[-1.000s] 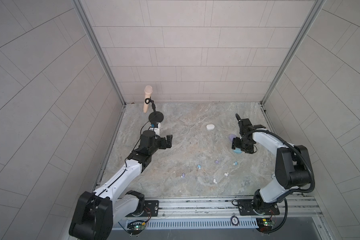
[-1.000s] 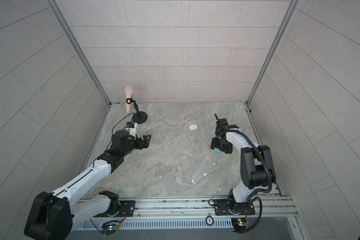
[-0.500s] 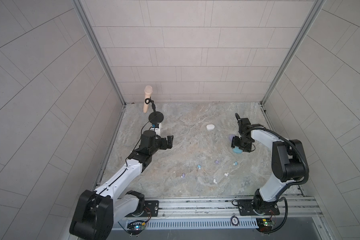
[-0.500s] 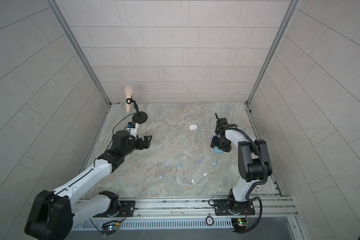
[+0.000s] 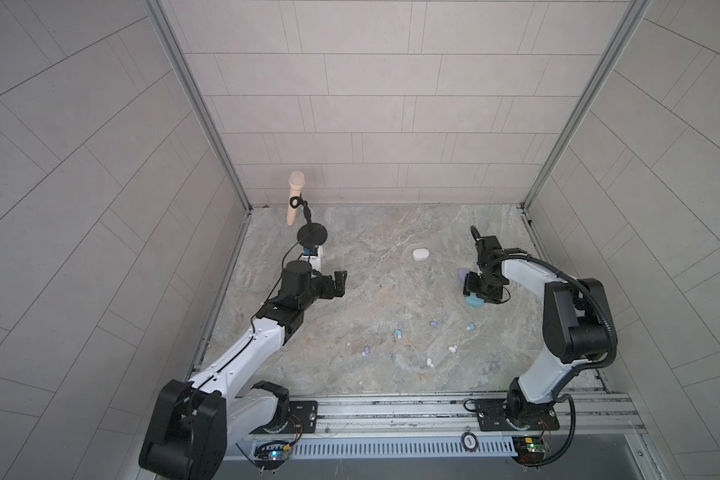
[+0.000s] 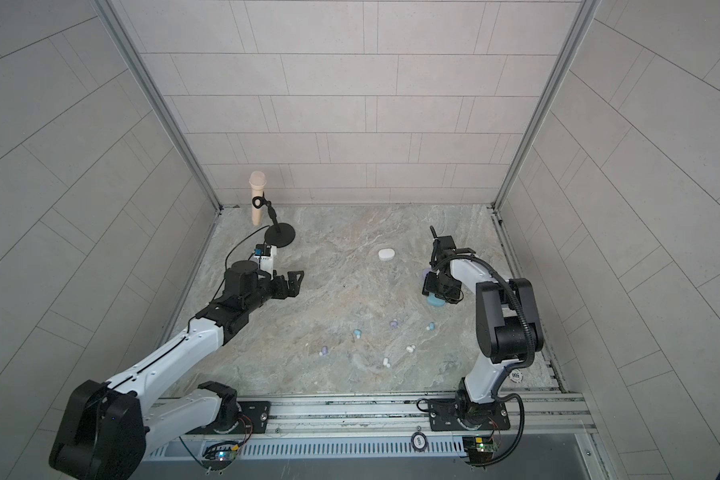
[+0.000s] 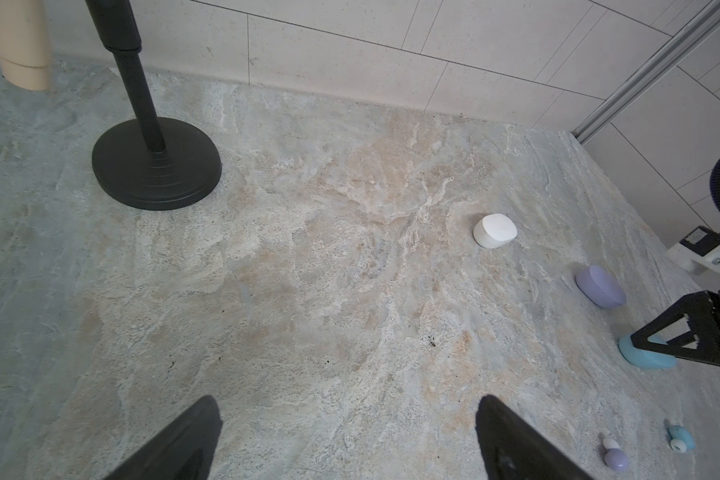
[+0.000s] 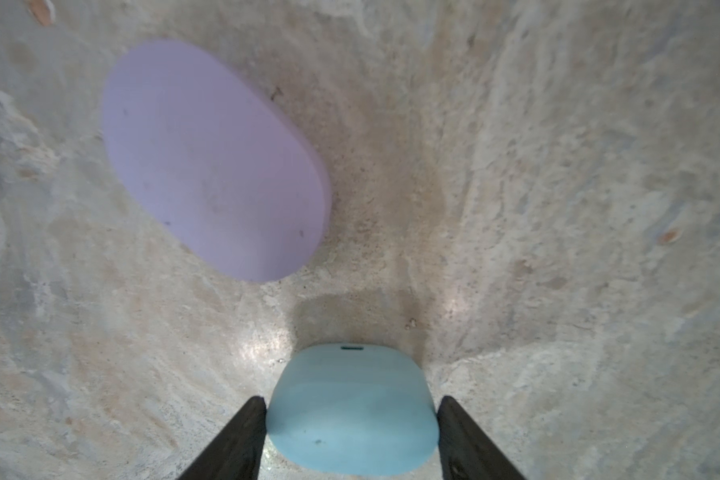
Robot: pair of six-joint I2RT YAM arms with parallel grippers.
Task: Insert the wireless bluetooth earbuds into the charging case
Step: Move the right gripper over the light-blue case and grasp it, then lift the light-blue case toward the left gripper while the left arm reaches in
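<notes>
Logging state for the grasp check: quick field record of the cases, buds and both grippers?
cases: white charging case, lilac charging case, light blue charging case; all lids closed, on the table
earbuds: six, loose near the front
right gripper: closed on the light blue charging case's sides; case not lifted
left gripper: open, empty, off the table
other: microphone on stand, far left corner

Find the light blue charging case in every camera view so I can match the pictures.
Both top views: light blue case, right of centre on the floor.
Left wrist: right edge, below the middle.
Right wrist: bottom centre, between the fingers of the right claw.
Shared landmark: the lilac case, just beside it but apart, in all four views.
</notes>
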